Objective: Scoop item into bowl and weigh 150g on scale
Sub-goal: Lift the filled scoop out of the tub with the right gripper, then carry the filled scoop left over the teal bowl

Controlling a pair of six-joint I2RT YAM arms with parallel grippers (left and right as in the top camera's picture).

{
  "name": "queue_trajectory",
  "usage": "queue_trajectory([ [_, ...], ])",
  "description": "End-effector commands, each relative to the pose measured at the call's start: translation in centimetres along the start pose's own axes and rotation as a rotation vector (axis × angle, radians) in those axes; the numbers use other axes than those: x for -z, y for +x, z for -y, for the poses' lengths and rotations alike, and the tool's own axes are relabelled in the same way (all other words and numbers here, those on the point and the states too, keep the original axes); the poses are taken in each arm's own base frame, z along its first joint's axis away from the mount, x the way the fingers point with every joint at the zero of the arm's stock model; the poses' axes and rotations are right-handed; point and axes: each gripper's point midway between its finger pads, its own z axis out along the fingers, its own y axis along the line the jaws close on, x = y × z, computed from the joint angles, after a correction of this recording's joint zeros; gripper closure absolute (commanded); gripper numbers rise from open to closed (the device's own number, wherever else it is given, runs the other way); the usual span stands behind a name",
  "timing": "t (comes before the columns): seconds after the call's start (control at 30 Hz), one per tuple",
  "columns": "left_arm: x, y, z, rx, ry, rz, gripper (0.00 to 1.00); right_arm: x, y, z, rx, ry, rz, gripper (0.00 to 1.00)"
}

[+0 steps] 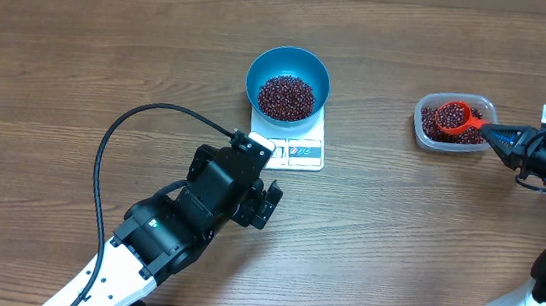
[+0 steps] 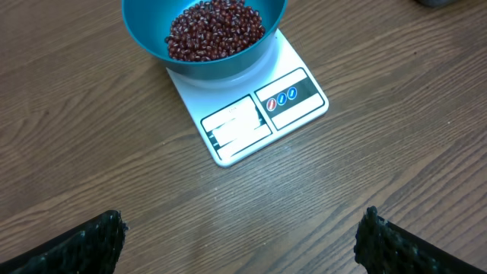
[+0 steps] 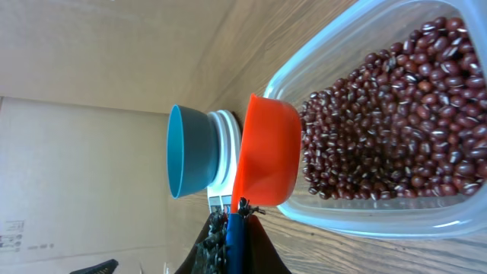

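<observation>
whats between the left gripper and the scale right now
Only bare wooden table lies between the open left gripper and the scale. The left wrist view shows that stretch plainly.

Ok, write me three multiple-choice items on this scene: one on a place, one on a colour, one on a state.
1. Where does the blue bowl stand?
A. on the floor
B. on the white scale
C. on a shelf

2. What colour is the scoop at the clear tub?
A. green
B. yellow
C. orange-red

3. How is the left end effector?
A. open and empty
B. shut on a spoon
C. shut on a lid

Answers:
1 B, the scale's front panel juts out from under the bowl.
2 C, its cup shows orange-red against the beans.
3 A, its fingers stand wide apart with nothing between.
</observation>
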Motion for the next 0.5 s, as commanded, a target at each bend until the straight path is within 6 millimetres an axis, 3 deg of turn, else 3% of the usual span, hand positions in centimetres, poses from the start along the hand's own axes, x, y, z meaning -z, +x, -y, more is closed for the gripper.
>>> queue_trajectory([
  [0.0, -0.3, 0.3, 0.1, -0.013, 0.003, -0.011, 0.01, -0.1, 0.0, -0.9, 0.014, -0.069, 0.011, 0.96],
  [0.47, -0.3, 0.3, 0.1, -0.013, 0.003, -0.011, 0.01, -0.7, 0.4, -3.7, -0.030, -0.201, -0.002, 0.96],
])
